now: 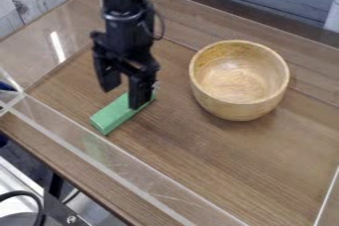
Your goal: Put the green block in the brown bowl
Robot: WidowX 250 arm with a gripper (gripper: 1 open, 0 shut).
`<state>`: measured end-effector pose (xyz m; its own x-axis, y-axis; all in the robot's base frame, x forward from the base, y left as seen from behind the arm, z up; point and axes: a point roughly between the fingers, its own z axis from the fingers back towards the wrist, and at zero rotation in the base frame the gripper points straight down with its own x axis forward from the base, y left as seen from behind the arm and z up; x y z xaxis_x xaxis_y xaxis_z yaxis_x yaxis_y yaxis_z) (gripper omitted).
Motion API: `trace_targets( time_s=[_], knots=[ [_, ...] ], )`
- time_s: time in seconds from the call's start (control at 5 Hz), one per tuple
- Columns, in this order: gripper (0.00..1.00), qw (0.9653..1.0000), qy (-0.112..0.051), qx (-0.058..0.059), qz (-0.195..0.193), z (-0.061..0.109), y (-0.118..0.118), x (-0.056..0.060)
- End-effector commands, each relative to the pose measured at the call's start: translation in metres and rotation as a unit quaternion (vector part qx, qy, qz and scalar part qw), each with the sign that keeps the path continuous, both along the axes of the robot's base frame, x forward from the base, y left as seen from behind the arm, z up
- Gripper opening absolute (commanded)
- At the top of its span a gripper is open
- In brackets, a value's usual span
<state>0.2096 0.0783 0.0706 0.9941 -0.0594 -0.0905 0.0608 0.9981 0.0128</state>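
Two fingers of end effector (123,89) spread wide, straddling green block (119,113) on worktop (252,161); brown bowl (240,78) apart.

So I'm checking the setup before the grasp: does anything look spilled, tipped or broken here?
Nothing stands out. The green block lies flat on the table, the bowl sits upright and empty, and the open gripper hangs over the block.
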Motion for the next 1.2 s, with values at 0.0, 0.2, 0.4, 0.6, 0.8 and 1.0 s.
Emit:
trace_targets(
  time_s=[0.0, 0.2, 0.4, 0.6, 0.8, 1.0],
  knots=[
    [1.00, 0.9997, -0.024, 0.009, 0.003, -0.002, 0.010, 0.001],
    [1.00, 0.9997, -0.021, 0.010, 0.008, -0.010, 0.011, 0.002],
    [1.00, 0.9997, -0.021, 0.009, 0.011, -0.014, 0.008, 0.004],
    [1.00, 0.9997, -0.021, 0.008, 0.012, -0.018, 0.004, 0.006],
    [1.00, 0.9997, -0.021, 0.008, 0.013, -0.021, 0.001, 0.008],
    [1.00, 0.9997, -0.021, 0.006, 0.012, -0.024, -0.003, 0.009]
  ],
)
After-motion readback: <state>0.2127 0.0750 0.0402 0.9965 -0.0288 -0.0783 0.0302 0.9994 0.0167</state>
